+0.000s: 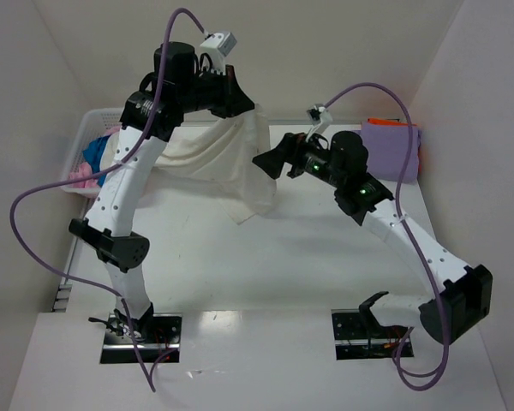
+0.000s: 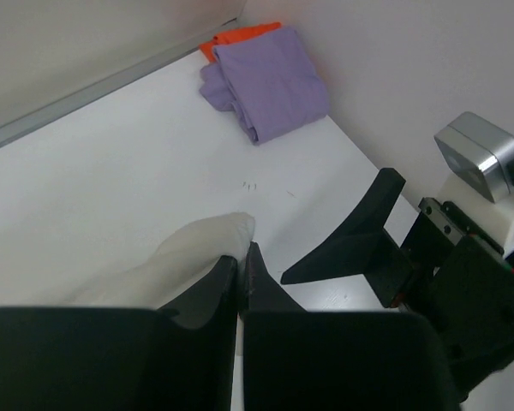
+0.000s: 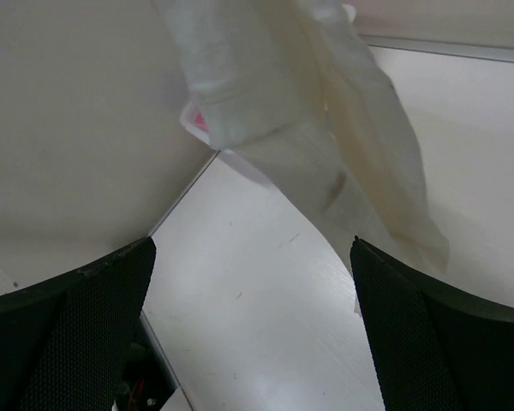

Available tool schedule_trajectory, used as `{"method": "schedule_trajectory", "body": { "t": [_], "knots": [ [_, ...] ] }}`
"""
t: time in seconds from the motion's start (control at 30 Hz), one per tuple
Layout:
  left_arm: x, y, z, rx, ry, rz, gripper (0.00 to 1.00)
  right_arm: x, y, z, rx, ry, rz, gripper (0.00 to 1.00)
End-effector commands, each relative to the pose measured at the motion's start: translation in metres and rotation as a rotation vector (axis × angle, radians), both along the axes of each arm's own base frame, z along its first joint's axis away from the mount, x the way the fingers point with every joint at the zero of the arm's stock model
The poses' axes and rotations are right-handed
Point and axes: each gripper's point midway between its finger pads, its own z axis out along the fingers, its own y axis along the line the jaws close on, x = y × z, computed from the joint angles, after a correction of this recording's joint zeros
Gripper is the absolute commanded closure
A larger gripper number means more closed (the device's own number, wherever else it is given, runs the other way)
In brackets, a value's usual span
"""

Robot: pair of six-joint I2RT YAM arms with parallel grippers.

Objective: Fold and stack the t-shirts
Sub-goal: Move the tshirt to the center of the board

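Cream t-shirt (image 1: 227, 158) hangs from L gripper (image 1: 238, 104), jaws clenched on its top edge, raised over back-left of table (image 1: 265, 274); lower corner trails toward the tabletop, can't tell if touching. R gripper (image 1: 270, 163) sits just beside the cloth's right edge, jaws spread wide, grasping nothing. Purple shirt (image 1: 392, 141) lies folded on orange shirt (image 1: 381, 122) at back-right corner; blue shirt (image 1: 94, 154) & pink shirt (image 1: 81, 177) lie in basket (image 1: 90, 120) at left.

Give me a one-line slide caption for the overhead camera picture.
Left hand holds a cream t-shirt up, open right hand beside its hanging edge; folded purple shirt at far right.
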Motion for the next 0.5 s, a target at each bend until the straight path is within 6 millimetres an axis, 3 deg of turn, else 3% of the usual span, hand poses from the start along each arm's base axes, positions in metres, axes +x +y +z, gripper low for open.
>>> {"method": "schedule_trajectory", "body": {
  "t": [0.0,0.03,0.1,0.47],
  "knots": [
    [0.001,-0.004,0.028,-0.053,-0.070,-0.005,1.00,0.030,0.016,0.028,-0.045,-0.162,-0.067,0.00],
    [0.001,-0.002,0.034,-0.057,-0.085,0.006,1.00,0.034,0.020,0.026,-0.058,-0.167,-0.075,0.00],
    [0.001,0.000,0.037,-0.056,-0.090,0.020,1.00,0.050,0.026,0.004,-0.130,-0.150,-0.080,0.00],
    [-0.001,0.004,0.054,-0.078,-0.123,0.041,1.00,0.066,0.038,-0.055,-0.226,-0.117,-0.103,0.00]
  ]
}}
